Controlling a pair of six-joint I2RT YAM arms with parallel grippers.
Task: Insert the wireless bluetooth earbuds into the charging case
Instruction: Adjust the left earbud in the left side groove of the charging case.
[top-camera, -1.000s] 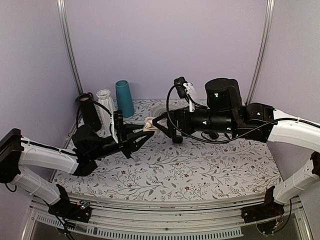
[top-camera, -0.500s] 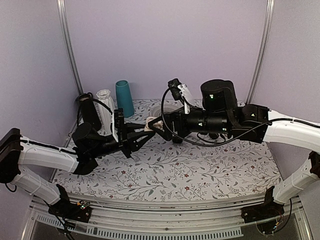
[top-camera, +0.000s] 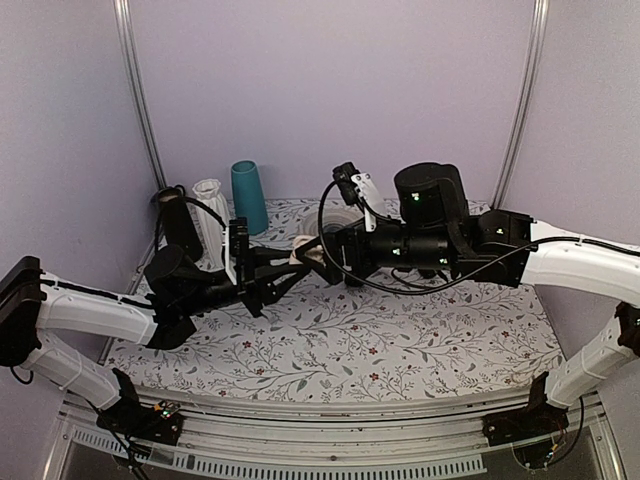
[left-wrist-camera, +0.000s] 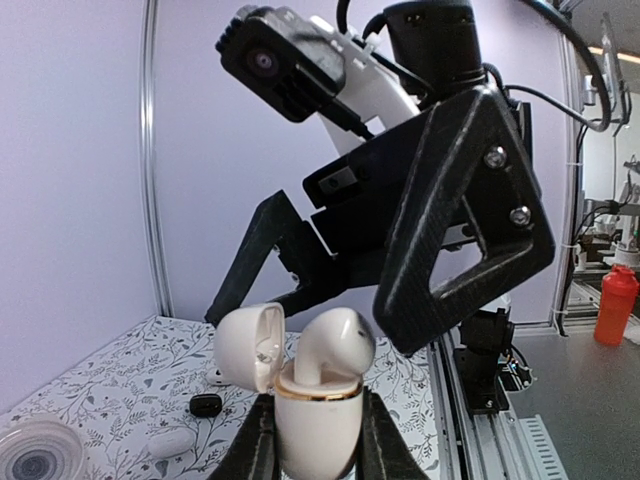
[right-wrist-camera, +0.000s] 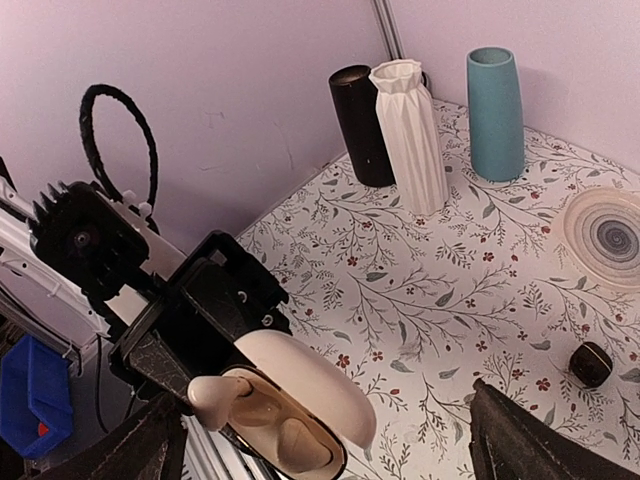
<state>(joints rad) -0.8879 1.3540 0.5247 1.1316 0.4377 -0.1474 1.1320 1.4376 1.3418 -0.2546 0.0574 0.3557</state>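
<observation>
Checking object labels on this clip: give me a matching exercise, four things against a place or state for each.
Things:
1. charging case
2. teal vase
3. black vase
4. ribbed white vase

Places or states:
a. middle of the vase row
b. held, lid open, in the left gripper
c. left end of the row in the top view
d. right end of the row in the top view

Pairs: 1-b, 2-d, 3-c, 4-a

Both arms reaching inward, left end effector (top-camera: 288, 264) clamped, right end effector (top-camera: 318, 250) spread wide
</observation>
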